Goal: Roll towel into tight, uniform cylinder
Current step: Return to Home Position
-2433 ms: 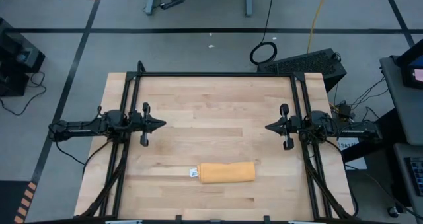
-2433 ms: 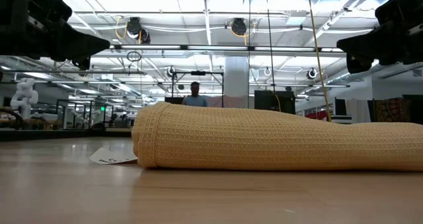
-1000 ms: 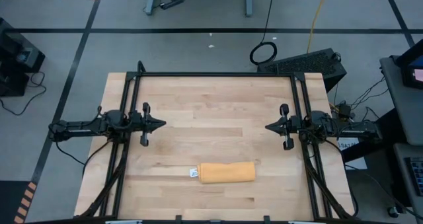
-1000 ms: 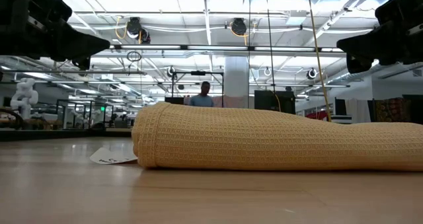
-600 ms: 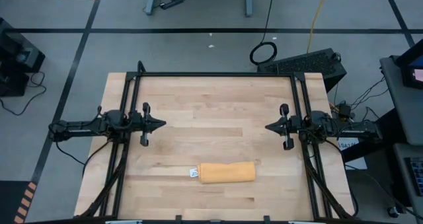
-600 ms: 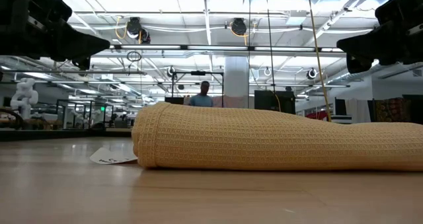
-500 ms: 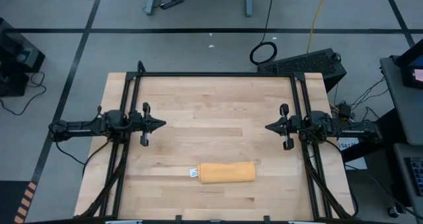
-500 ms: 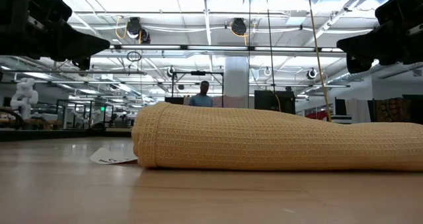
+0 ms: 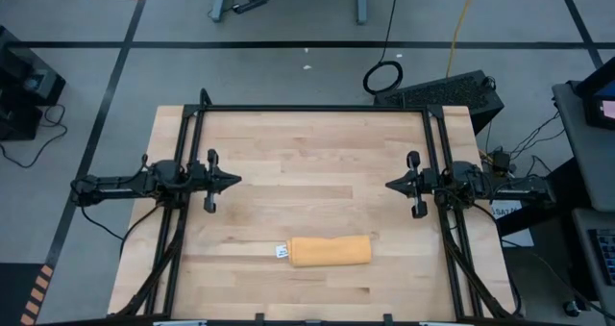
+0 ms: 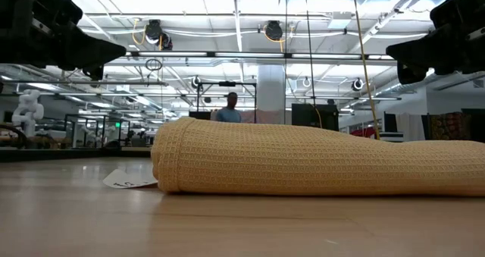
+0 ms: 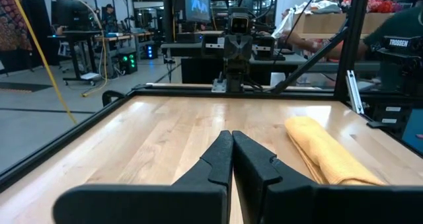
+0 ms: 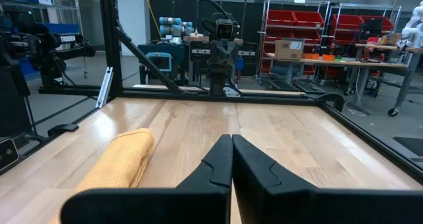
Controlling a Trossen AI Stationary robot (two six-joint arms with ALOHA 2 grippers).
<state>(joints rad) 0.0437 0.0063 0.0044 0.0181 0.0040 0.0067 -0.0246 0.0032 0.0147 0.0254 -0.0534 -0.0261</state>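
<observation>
Squarely left-to-right — rolled towel (image 9: 331, 251), label (image 9: 282, 252) leftward

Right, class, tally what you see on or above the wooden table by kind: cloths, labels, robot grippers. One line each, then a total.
Cloths: 1, the towel, rolled up.
Labels: 1, the white label at the towel's end.
Grippers: 2, the left gripper and the right gripper, both shut and apart from the towel.
Total: 4
</observation>
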